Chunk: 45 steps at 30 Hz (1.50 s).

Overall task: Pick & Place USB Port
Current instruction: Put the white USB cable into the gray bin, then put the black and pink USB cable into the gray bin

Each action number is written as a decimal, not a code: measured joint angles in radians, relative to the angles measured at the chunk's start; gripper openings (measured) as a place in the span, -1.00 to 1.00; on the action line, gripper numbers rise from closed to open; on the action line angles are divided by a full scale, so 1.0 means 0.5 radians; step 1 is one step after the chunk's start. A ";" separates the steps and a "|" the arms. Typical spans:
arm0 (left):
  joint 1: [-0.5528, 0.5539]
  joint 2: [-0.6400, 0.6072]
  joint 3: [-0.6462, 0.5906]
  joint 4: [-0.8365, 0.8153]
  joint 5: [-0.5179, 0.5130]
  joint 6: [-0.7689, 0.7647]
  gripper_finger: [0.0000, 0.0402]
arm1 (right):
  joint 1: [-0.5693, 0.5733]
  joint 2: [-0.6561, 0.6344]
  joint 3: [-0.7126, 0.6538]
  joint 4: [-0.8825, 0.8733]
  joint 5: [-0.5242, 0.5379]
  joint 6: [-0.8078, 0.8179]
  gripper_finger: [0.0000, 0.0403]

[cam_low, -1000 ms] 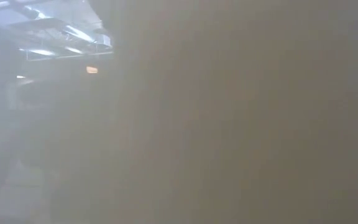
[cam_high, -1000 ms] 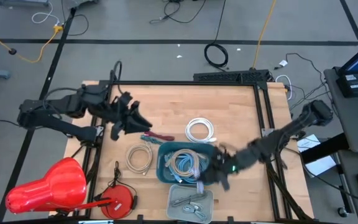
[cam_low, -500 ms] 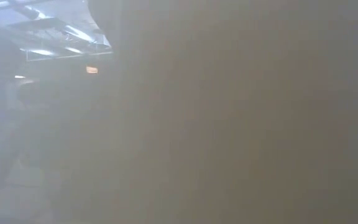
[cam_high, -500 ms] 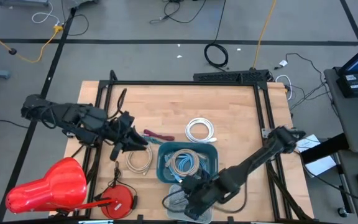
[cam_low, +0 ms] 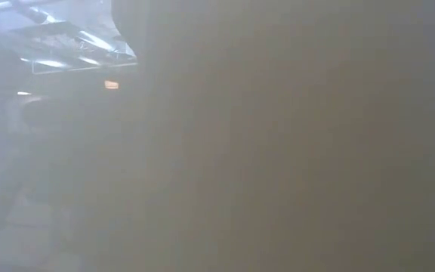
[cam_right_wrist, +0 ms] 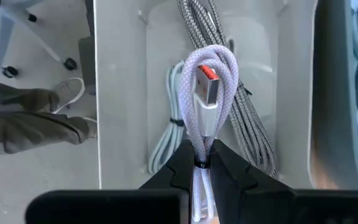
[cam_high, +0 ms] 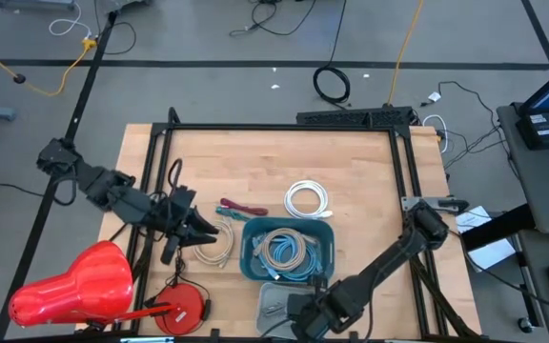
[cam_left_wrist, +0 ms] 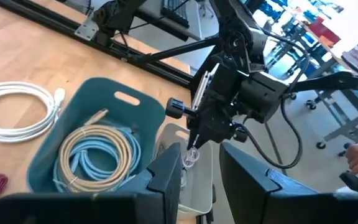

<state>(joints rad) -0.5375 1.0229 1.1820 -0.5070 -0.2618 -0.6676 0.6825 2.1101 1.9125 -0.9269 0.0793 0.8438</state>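
Note:
The USB cable (cam_right_wrist: 207, 81) is a pale lilac braided bundle with a white plug and a red insert. My right gripper (cam_right_wrist: 202, 163) is shut on it above the grey tray (cam_right_wrist: 120, 93), which holds other grey and white cables. In the high view my right gripper (cam_high: 303, 310) is over that tray (cam_high: 273, 303) at the near edge. The teal bin (cam_high: 248, 250) with blue and beige cables stands just behind it. My left gripper (cam_left_wrist: 201, 158) is open and holds nothing, and it stands beside the beige coil (cam_high: 213, 243). My right gripper pinches the folded strands of the USB cable (cam_right_wrist: 199, 144) between its two fingers, just behind the plug. The fingers come from above, pointing down. The looped end and plug (cam_right_wrist: 208, 87) stick out past the fingertips, clear of the tray below.
A white coil (cam_high: 306, 198) and a magenta-and-teal cable (cam_high: 241, 208) lie on the wood behind the bin. Red objects (cam_high: 74, 286) and a red reel (cam_high: 184, 305) sit at the near left corner. A black frame (cam_high: 403, 171) rims the table. A person's legs (cam_right_wrist: 36, 118) show beyond the near edge. The low view is blocked.
My right gripper has travelled from the teal bin's near right corner toward the near edge, carrying the USB cable to a spot over the grey tray. My left gripper has drawn back toward the near left, from behind the bin to beside the beige coil.

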 joint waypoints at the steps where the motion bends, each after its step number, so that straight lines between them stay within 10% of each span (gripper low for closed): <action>1: -0.013 0.000 0.000 -0.017 -0.023 -0.020 -0.45 | -0.006 0.000 0.000 0.015 -0.006 -0.009 -0.89; 15: -0.042 0.001 -0.027 -0.187 -0.292 -0.172 -0.45 | -0.058 -0.019 0.001 0.142 -0.005 -0.007 0.13; 19: 0.079 0.001 -0.027 -0.857 -0.649 -0.768 -0.45 | -0.151 -0.111 0.001 0.256 -0.005 -0.020 0.18; 25: 0.547 0.219 -0.032 -1.736 -0.466 -1.033 -0.45 | -0.298 -0.352 0.001 0.413 0.165 -0.086 0.11; 36: 1.217 0.860 -0.027 -0.815 0.232 0.507 -0.45 | -0.356 -0.823 0.001 0.310 0.800 -0.335 0.04; 45: 1.311 1.385 -0.028 -1.050 0.416 1.467 -0.45 | -0.327 -1.102 -0.142 -0.076 1.002 -0.337 0.04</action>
<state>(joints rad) 0.1180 1.7156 1.1679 -1.0321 -0.0540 0.0657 0.5190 1.5590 1.8415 -0.9647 0.5802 0.6752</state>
